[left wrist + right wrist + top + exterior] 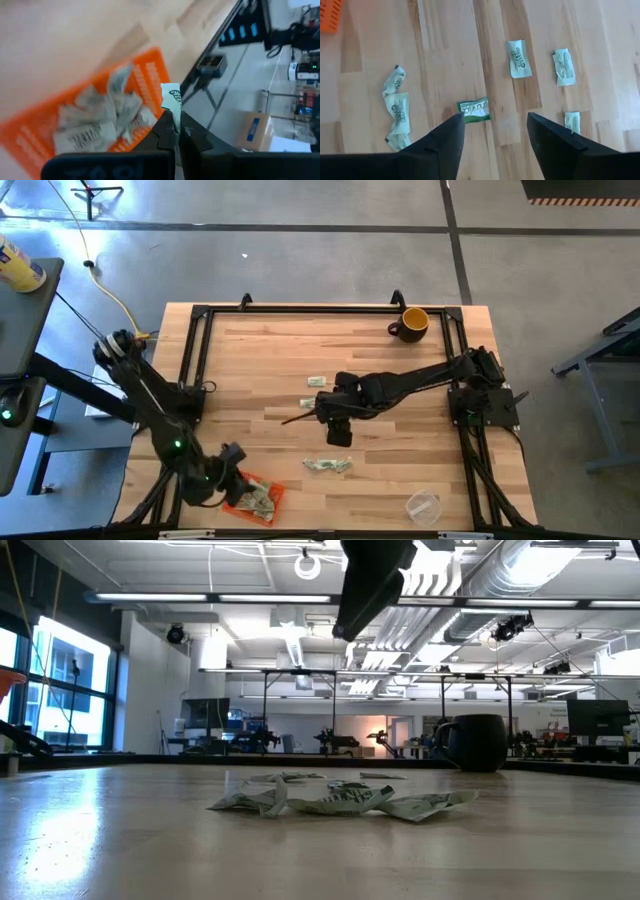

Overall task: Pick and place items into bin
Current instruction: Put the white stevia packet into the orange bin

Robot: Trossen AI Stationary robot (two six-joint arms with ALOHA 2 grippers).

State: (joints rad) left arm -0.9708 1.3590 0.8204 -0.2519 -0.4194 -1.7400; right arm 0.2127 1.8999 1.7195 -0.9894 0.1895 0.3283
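While the left gripper (176, 131) hangs over the orange bin (268, 506) at the table's near left corner, a single green-and-white paper piece (171, 99) is pinched between its closed fingertips, held upright above the tray, presumably so that it can be let go straight onto the pile.

Contents of the bin: several crumpled paper pieces (100, 117), heaped toward the middle (exact count not legible).

Right gripper (494, 131): held above the middle of the wooden table (260, 360), fingers spread wide and empty, pointed down at one small folded piece (474, 109) lying between the two fingertips' lines of descent. The stance is judged to be a lining-up for the next pick; no contact is made yet.

Items outstanding on the table, as seen from the right wrist: a crumpled strip of two or three pieces (396, 109) to one side, and three flatter pieces (519, 58) (563, 66) (572, 121) to the other. In the high view a cluster (328, 465) lies toward the near edge and others (316, 381) near the centre.

Not for sorting: a yellow-and-black mug (412, 323) at the far right and a clear plastic cup (423, 505) at the near right.

The task is judged roughly half done.
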